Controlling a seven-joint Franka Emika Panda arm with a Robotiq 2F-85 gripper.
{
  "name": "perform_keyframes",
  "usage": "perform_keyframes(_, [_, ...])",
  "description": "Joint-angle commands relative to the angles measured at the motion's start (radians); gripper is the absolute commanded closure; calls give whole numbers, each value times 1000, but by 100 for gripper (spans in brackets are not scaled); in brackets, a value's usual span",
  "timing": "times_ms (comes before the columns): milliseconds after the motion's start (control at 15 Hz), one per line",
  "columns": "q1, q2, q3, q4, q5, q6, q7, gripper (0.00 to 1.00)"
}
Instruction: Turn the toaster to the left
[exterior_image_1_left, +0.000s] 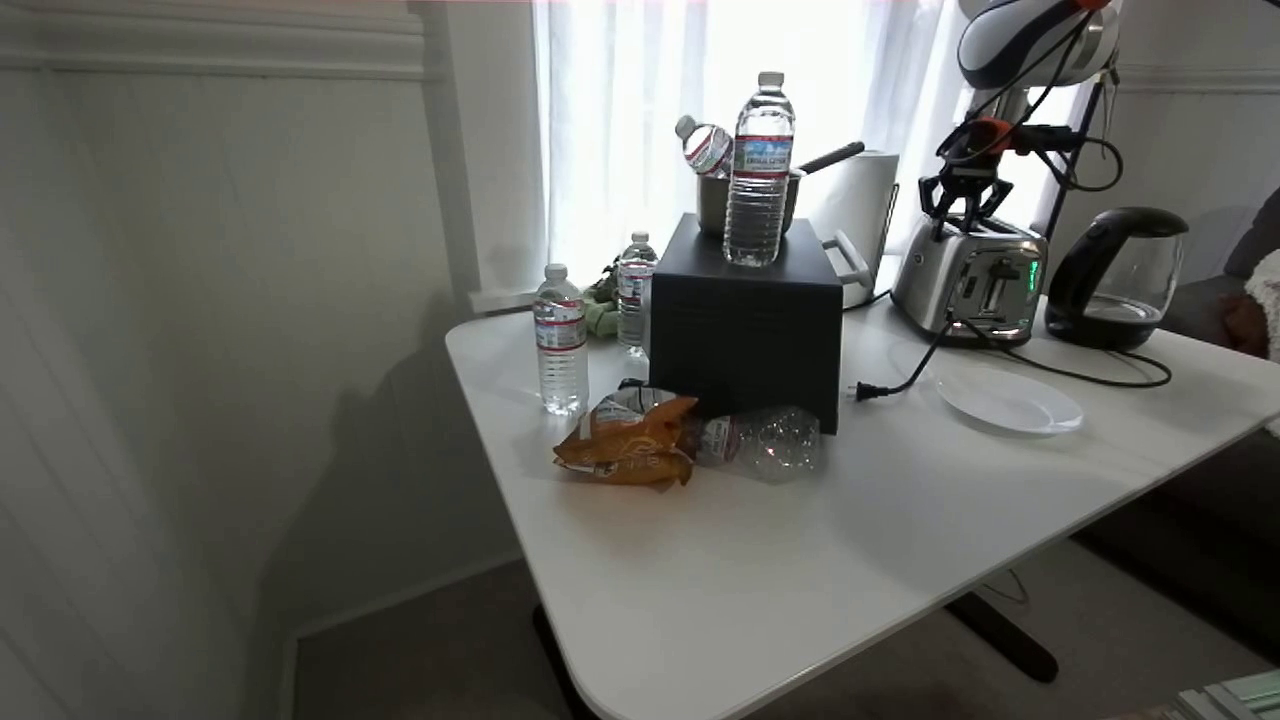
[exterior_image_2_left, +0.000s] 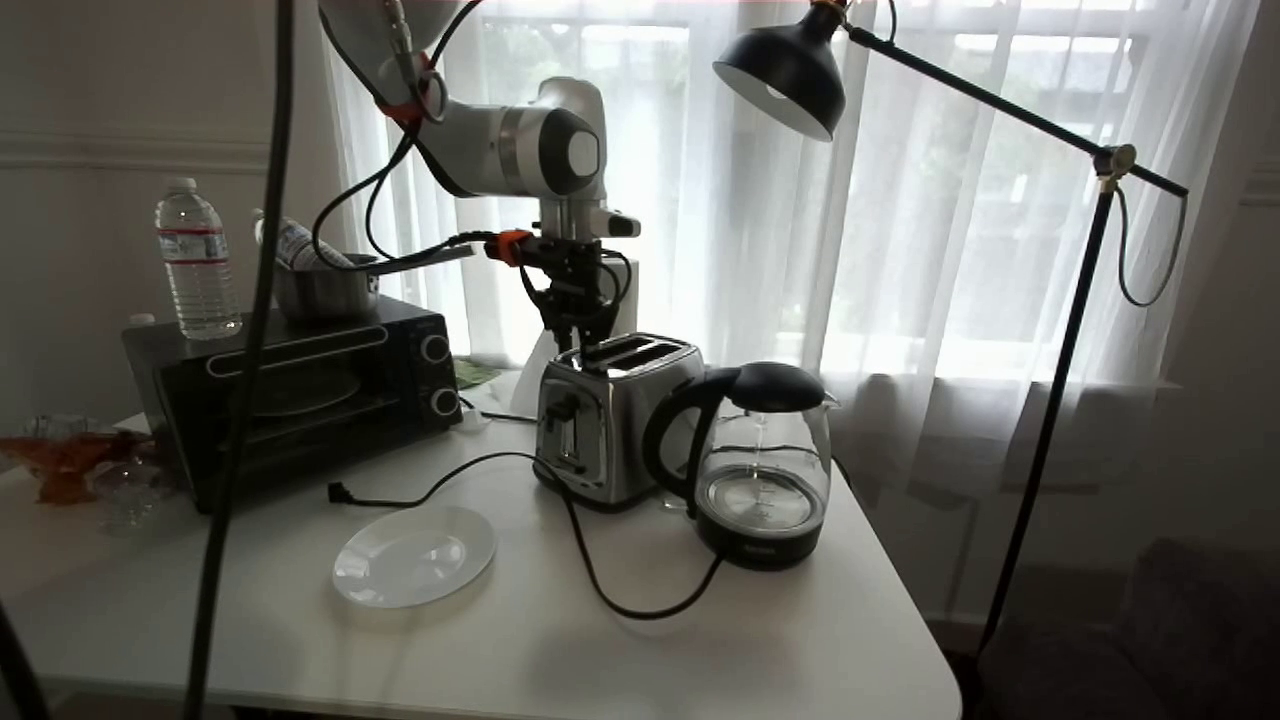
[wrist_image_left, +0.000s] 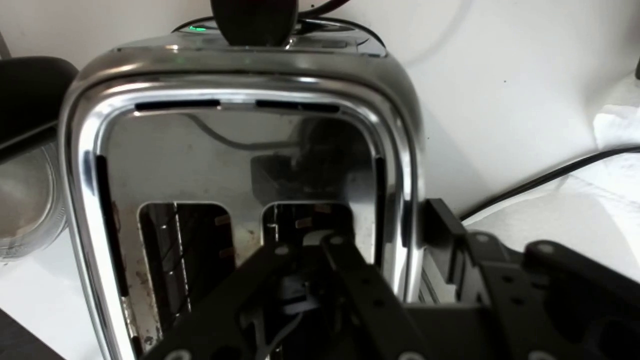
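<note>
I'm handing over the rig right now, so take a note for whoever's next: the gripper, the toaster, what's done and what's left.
Gripper: at the toaster, jaws apart, one finger over or in a slot, the other outside the side wall. Whether they grip the wall, I can't tell.
Toaster: upright on the table, kettle close beside it, cord running past it.
Done: gripper is in place at the toaster. Whether any turning is done, these views don't settle.
Left: probably turn it left, then let go and back off. Mind the kettle and cord.
</note>
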Motion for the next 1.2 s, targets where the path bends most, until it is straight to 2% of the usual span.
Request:
perform_keyframes(0, [17, -2, -10, 13, 2, -28, 40, 84])
perform_keyframes(733, [5, -79, -23, 22, 72, -117, 165, 84])
perform_keyframes(933, [6, -75, -29, 58, 104, -187, 251, 84])
perform_keyframes(1133, [14, -57, -43, 103, 120, -166, 394, 84])
